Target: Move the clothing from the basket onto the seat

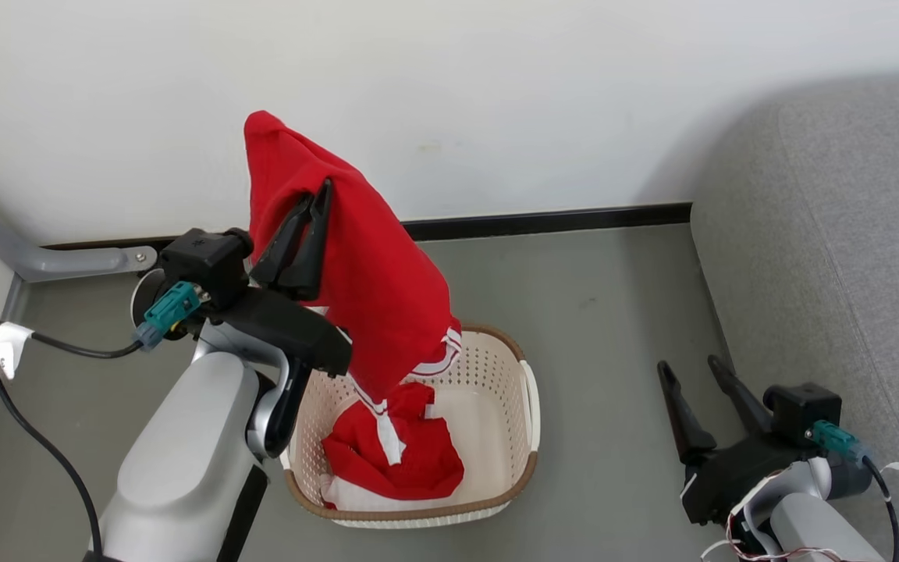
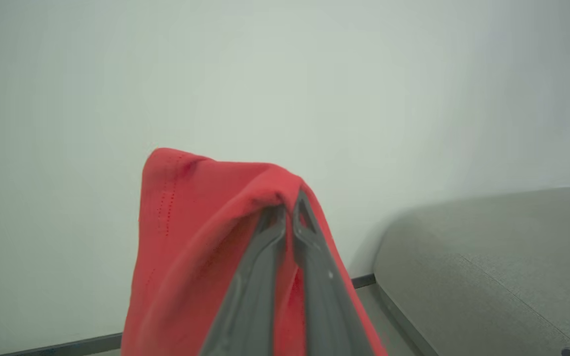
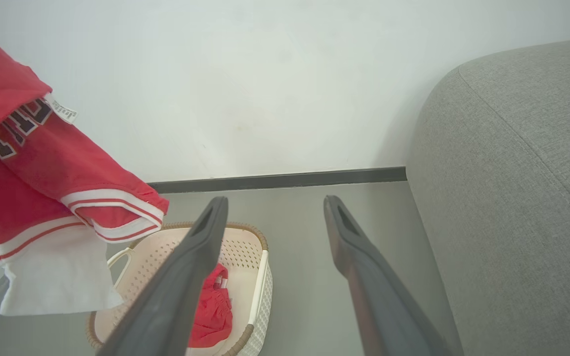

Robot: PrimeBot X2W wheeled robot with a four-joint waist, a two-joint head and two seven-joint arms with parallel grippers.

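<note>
- My right gripper [image 1: 687, 364] is nearest, low over the floor beside the seat [image 1: 832, 234], fingers spread wide and empty.
- In the basket [image 1: 496, 333], a crumpled red piece [image 1: 410, 460] with white striped trim lies toward the near left corner.
- My left gripper [image 1: 319, 191] is pinched tight on a red garment [image 1: 371, 281], which drapes from the fingertips down over the basket's far left corner.
- Dark white-edged letters [image 3: 18, 123] on it are folded and unreadable.
- The print on its white tag [image 3: 62, 110] is too small to read.
</note>
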